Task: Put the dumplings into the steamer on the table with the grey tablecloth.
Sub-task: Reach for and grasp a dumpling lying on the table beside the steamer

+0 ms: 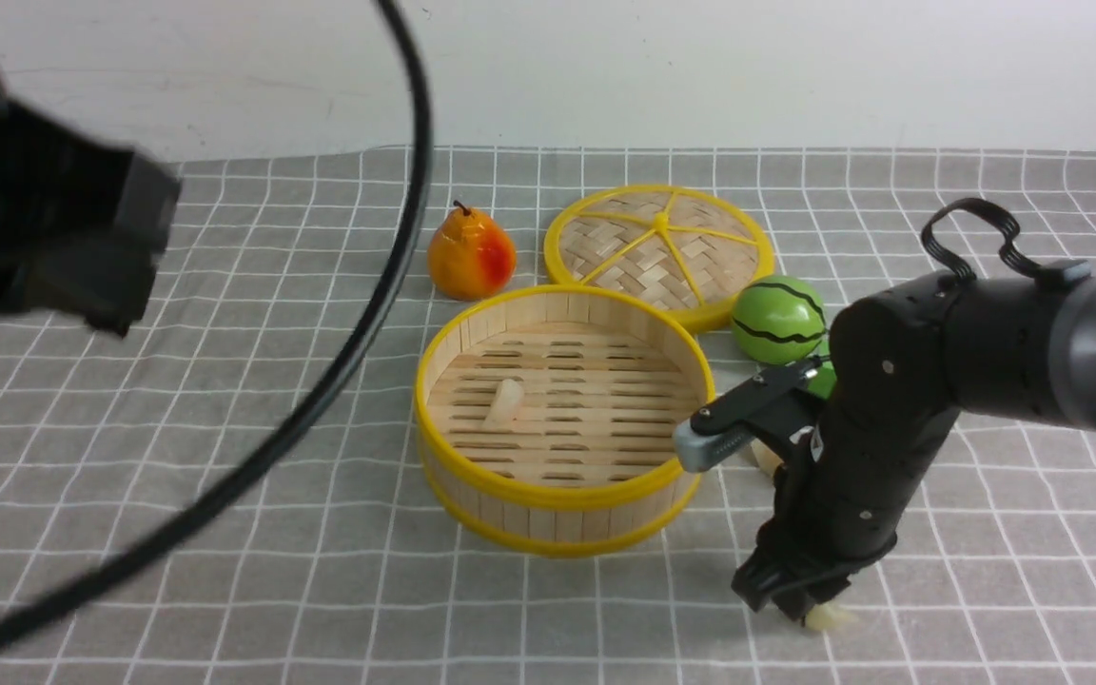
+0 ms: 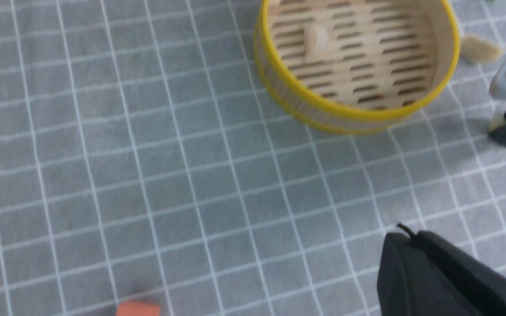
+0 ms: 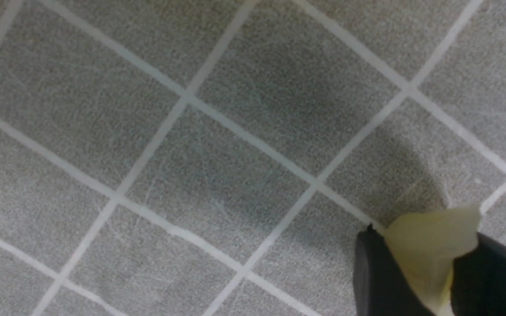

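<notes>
Beside steamer (image 1: 548, 499), right fingers (image 3: 374, 276) pinch dumpling (image 3: 428, 245); melon (image 1: 778, 320), pear (image 1: 470, 255), lid (image 1: 659, 249) behind; left fingers (image 2: 433, 276) unclear

Uncovered steamer (image 1: 557, 497), lid (image 1: 659, 245) behind.

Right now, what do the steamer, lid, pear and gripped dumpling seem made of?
Steamer: matt pale slats, likely bamboo or wood; yellow rim bands look like smooth plastic.
Lid: woven strips, likely bamboo, in a yellow plastic-looking frame.
Pear: glossy orange-red skin with a highlight, probably painted plastic.
Dumpling in the right gripper: pale yellow, smooth, thin-edged; perhaps soft plastic or rubber.
</notes>
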{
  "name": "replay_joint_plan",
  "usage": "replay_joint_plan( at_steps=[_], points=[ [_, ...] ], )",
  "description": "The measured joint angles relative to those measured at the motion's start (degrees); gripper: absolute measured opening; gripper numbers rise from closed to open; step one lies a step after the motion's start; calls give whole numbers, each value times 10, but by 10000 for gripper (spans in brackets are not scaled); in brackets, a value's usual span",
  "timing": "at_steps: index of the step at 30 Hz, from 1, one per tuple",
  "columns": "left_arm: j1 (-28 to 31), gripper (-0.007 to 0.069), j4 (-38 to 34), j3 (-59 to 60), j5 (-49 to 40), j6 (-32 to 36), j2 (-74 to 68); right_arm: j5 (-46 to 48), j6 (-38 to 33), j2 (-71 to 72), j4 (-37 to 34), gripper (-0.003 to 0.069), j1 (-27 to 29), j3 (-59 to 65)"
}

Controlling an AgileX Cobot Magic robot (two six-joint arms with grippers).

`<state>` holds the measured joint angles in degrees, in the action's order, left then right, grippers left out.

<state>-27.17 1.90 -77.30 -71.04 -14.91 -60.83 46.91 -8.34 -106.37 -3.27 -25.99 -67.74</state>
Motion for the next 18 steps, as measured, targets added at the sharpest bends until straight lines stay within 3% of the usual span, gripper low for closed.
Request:
replay_joint_plan(
  at_steps=[4,6,8,9,10,18],
  points=[
    [0,-14,0,94,18,-3,78,16,1,0,12,216,0,-9],
    [0,-14,0,129,25,-4,112,40,1,1,23,183,0,-23],
    [0,-14,1,162,32,-5,150,75,8,12,33,86,0,-51],
    [0,-14,1,162,32,-5,150,78,9,13,33,75,0,-54],
    [0,-14,1,177,34,-5,179,92,13,26,26,8,0,-89],
    [0,-14,2,185,46,-6,219,97,16,27,-51,-14,-11,-269]
  ],
)
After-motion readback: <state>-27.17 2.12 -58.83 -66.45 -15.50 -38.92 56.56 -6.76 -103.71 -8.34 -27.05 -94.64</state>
